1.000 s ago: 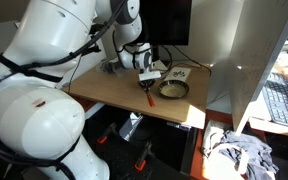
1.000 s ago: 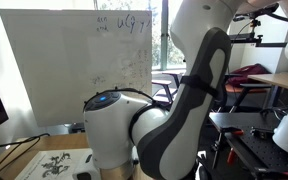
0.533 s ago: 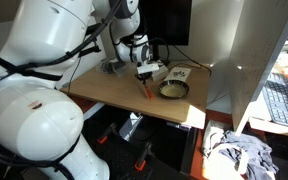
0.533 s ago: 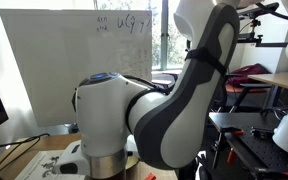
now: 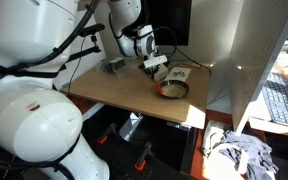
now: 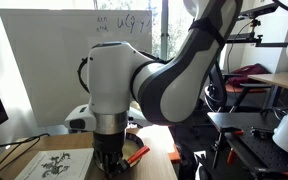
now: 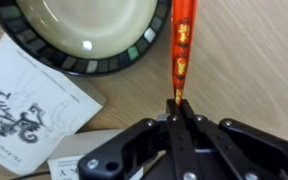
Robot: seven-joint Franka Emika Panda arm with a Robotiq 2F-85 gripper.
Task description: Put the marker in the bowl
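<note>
A wooden table [image 7: 249, 70] is seen under the jaws. A bowl [image 7: 84, 66] is set on it, ahead and left of them. A paper with a drawing [image 7: 29, 95] is laid to their left.

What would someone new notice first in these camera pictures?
In the wrist view, an orange-red marker stands out, pinched at its end by the black gripper, beside a round dark-rimmed bowl with a pale inside. In an exterior view, the bulky white robot arm fills the middle.

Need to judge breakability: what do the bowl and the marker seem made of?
The bowl: likely glazed ceramic; its pale inside gleams with a bright highlight. The marker: probably plastic, with a smooth, shiny orange-red barrel, though the wrist view is too blurred to be sure.
</note>
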